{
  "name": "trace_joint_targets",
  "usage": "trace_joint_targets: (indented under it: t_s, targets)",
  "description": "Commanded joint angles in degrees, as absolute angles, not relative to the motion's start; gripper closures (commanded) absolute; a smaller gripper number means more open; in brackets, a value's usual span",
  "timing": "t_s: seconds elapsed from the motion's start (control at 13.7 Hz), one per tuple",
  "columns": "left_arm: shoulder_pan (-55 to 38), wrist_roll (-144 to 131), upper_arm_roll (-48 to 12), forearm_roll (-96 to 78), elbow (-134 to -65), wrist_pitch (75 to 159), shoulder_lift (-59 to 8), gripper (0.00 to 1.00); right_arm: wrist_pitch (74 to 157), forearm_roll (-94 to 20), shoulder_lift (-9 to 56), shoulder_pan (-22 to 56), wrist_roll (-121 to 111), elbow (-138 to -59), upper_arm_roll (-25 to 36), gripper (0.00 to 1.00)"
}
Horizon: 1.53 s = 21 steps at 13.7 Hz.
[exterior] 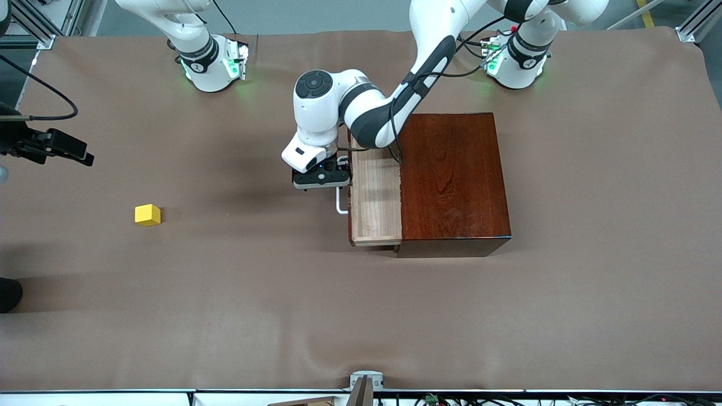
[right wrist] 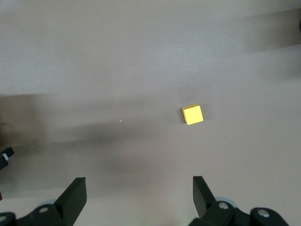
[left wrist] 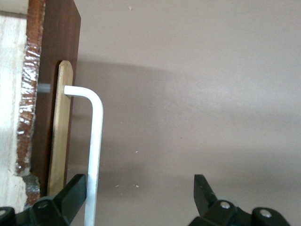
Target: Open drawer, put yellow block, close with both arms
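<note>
A: What sort of place is this?

B: A robotics lab. 2 white arms stand bolted at the edge of 1 worktop (exterior: 592, 293), their round bases (exterior: 211, 70) glowing green.

A: Anything else?

B: The worktop is wrapped in plain brown sheeting, aluminium frame rails (exterior: 696, 25) sit at its corners, and loose black cables (exterior: 48, 93) trail over it. A camera mount (exterior: 365, 386) is clamped to the near edge, and yellow floor tape (exterior: 646, 14) shows past a corner.
</note>
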<state>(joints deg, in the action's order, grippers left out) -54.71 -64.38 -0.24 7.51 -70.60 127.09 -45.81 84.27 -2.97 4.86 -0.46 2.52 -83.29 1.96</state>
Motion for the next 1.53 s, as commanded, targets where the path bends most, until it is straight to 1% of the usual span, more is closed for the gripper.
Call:
trace_joint_targets:
  t_s: [0.0, 0.36, 0.51, 0.87, 1.09, 1.17, 1.31, 1.46]
  targets:
    - [-55.9, -65.2, -0.2, 6.5, -68.6, 129.9, -47.8, 0.00, 84.4, -3.3, 5.4, -1.9, 2.5, -82.1, 1.5, 0.00]
    - [-56.6, -65.2, -1.0, 6.5, -68.6, 132.8, -48.9, 0.00, 85.4, -3.3, 5.9, -2.5, 1.8, -82.3, 1.5, 0.00]
    - [-56.6, -65.2, -1.1, 6.4, -68.5, 134.2, -48.9, 0.00, 86.2, -3.1, 6.5, -4.6, -0.7, -82.3, 1.5, 0.00]
    - [-56.6, -65.2, -1.8, 4.8, -66.3, 135.3, -48.9, 0.00, 90.4, -1.2, 9.1, -13.5, -18.3, -82.3, 1.6, 0.00]
    - [-56.5, -65.3, -2.2, 3.8, -66.0, 135.9, -48.1, 0.00, 91.3, -1.2, 12.0, -13.4, -18.8, -82.7, 1.6, 0.00]
    - [-56.1, -65.3, -2.0, 3.2, -66.0, 135.9, -47.7, 0.00, 93.1, -1.1, 12.7, -13.4, -18.8, -84.5, 1.6, 0.00]
    - [-54.1, -65.4, -1.8, 1.4, -66.0, 135.5, -45.4, 0.00, 100.4, -0.4, 12.4, -12.9, -18.9, -92.4, 1.5, 0.00]
    - [-51.1, -65.2, -1.7, -0.2, -66.3, 134.7, -41.6, 0.00, 107.6, -0.4, 12.6, -12.9, -18.9, -99.4, 1.5, 0.00]
